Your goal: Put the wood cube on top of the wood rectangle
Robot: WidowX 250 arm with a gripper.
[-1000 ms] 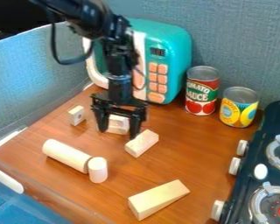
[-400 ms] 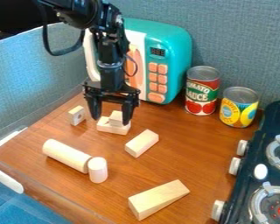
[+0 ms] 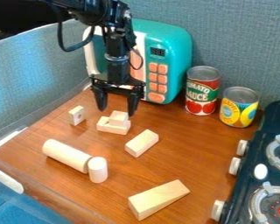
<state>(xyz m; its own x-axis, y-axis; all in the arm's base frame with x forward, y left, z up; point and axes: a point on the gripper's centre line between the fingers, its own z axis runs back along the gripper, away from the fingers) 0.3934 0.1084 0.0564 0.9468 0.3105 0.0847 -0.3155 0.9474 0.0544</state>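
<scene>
Black pincer (image 3: 117, 111) — higher now; wood cube (image 3: 118, 118) atop wood rectangle (image 3: 111, 128)

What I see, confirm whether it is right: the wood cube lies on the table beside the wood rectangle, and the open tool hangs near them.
Not right: the wood cube rests on top of the wood rectangle, not beside it, as the camera view shows. The open tool does hang near them.

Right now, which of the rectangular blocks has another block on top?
The rectangle nearest the pincer: the cube sits toward its right end in the picture. The other rectangle, nearer the stove, has nothing on it.
</scene>
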